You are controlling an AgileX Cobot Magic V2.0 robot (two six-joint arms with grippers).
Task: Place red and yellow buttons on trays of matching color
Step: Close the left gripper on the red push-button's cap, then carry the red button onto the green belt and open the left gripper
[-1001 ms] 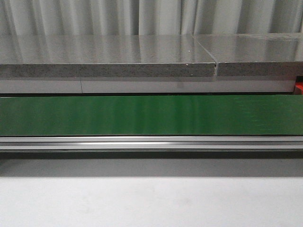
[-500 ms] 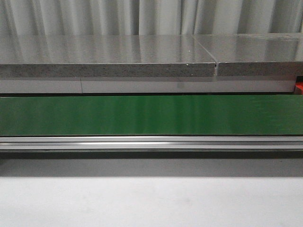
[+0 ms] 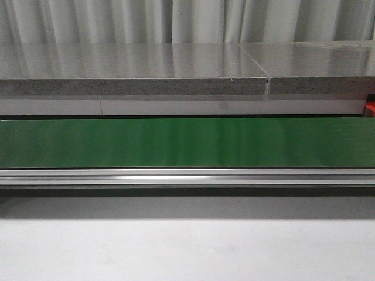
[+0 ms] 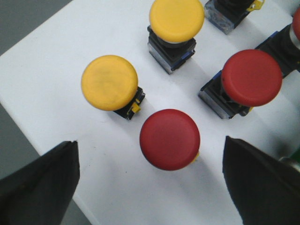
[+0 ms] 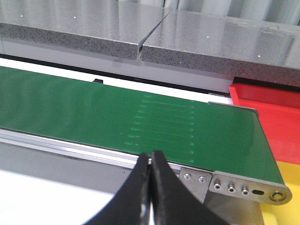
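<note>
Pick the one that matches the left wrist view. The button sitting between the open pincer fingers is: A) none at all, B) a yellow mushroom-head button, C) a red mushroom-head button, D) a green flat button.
C: the red mushroom-head push button sits centred between the left pincer fingers, which stand wide apart.

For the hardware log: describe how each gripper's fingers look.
The left gripper shows two broad, matte black fingers, wedge-shaped with blunt angular ends. The right gripper has glossy black fingers that taper in a curve to narrow tips. No cables or markings are visible.
</note>
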